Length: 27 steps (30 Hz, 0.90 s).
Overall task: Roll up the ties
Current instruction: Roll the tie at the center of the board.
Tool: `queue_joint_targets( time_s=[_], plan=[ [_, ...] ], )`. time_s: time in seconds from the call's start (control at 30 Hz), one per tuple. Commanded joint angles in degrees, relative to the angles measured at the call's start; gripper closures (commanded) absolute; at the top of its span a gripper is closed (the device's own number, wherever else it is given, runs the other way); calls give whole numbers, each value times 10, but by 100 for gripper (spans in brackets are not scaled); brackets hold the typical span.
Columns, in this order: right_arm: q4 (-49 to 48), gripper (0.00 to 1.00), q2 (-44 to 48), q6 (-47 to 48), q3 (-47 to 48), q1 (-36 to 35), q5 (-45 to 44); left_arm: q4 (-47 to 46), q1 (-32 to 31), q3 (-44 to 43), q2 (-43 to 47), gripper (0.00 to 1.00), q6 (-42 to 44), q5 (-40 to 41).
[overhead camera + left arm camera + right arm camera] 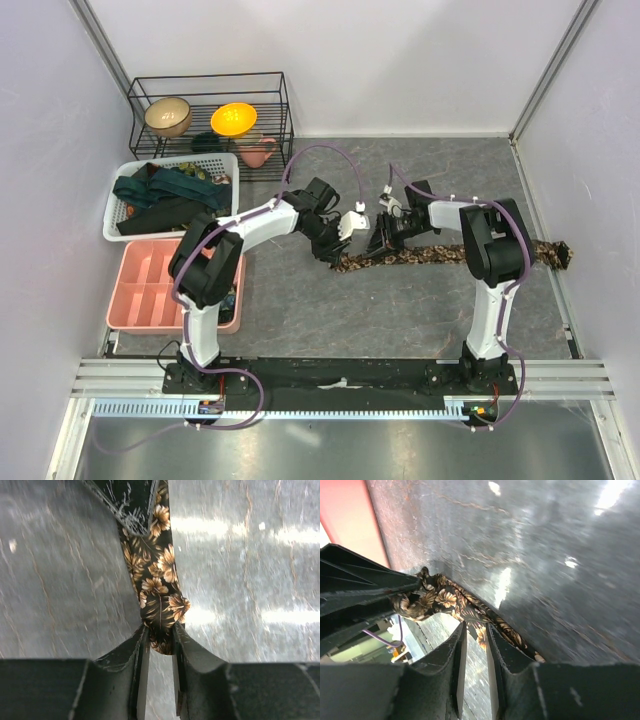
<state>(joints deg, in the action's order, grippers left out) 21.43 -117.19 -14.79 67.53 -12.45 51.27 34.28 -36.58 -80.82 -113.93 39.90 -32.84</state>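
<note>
Tightly, the brown floral tie (157, 585) was pinched: its end inside the left gripper (159, 647), its strip inside the right gripper (476, 647).

You can see the brown tie (159, 592) is soft printed cloth, the tabletop (260, 570) glossy marbled grey, and the fingers (200, 662) of the left gripper (159, 642) matt, scuffed black plastic.

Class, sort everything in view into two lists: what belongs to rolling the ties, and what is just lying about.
Belongs: floral tie, dark ties, left gripper, right gripper, both shut on the floral tie.

Lying about: white basket, pink tray, wire rack, tan bowl, orange bowl, pink cup.
</note>
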Motion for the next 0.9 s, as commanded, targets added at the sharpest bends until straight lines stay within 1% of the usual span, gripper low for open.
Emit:
queue_joint_targets(
  time_s=[0.0,0.17,0.23,0.37,0.6,0.87],
  plan=[
    [-38,72,-15,-5,7,-34,-23,31,25,24,58,71,21,4],
    [-103,73,-15,-74,-1,-49,-21,39,34,34,77,71,33,-9],
    [-137,73,-9,-113,-10,-51,-5,34,34,25,72,70,25,-21],
    [-155,73,10,-132,-15,-47,21,16,21,-4,50,68,-6,-26],
    [-145,63,45,-140,-38,-12,73,-41,0,-13,27,64,-58,3],
    [-143,51,50,-136,-45,-9,108,-65,-15,-14,7,61,-76,44]
  ],
)
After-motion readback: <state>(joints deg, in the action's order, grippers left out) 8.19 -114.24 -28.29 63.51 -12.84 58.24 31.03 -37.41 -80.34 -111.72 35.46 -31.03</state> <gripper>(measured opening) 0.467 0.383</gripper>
